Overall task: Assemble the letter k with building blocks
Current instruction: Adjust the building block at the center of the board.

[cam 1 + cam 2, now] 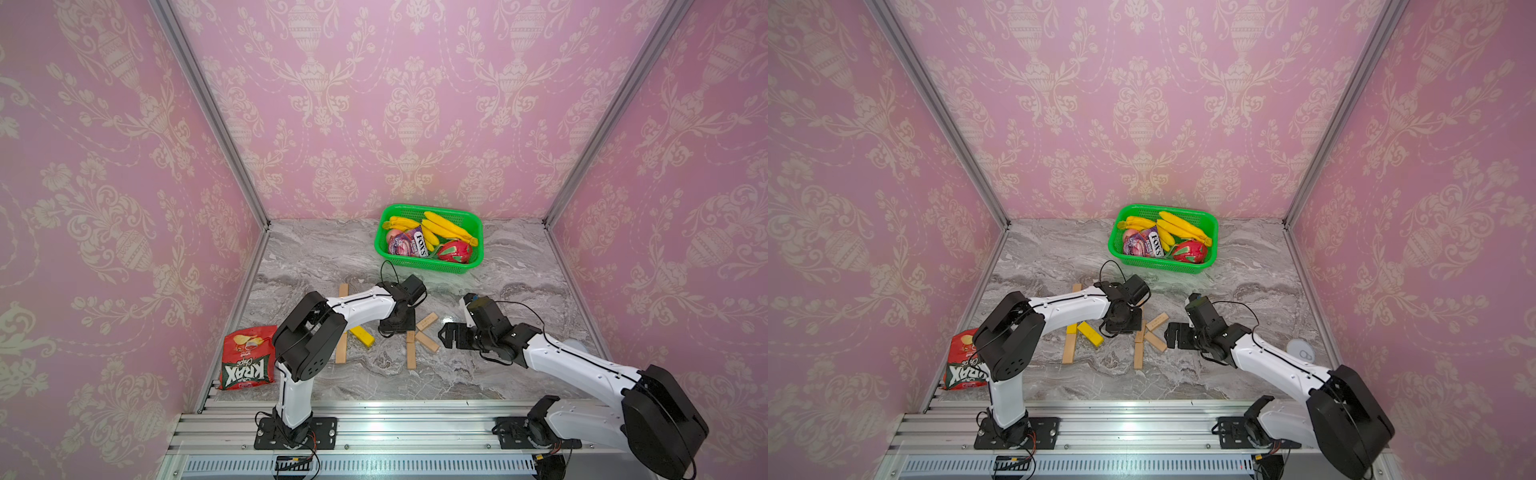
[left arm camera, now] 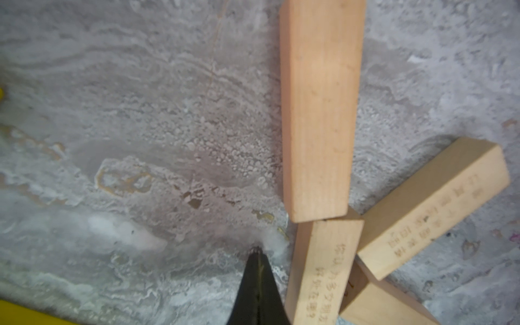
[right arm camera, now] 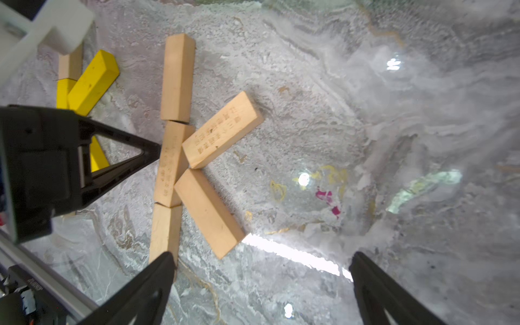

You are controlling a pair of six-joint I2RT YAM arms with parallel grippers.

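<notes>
In the near left corner, a red crisp bag [image 1: 247, 357] lies on the grey marble table [image 1: 374, 382]. The right claw [image 3: 263, 256] hangs wide open and empty just beside the all-wood letter k [image 3: 171, 166]. It lies flat: three plain tan wooden building blocks [image 3: 166, 230] form the stem end to end, and two slanted ones meet its middle bar. The left claw [image 2: 256, 250] is pinched shut on nothing, its tip at that middle bar's outer side, perhaps touching it. Further left, a yellow-and-wood bar group [image 1: 361, 336] lies partly hidden under the left arm. Farthest, a green plastic basket [image 1: 415, 264] holds bananas and packets.
</notes>
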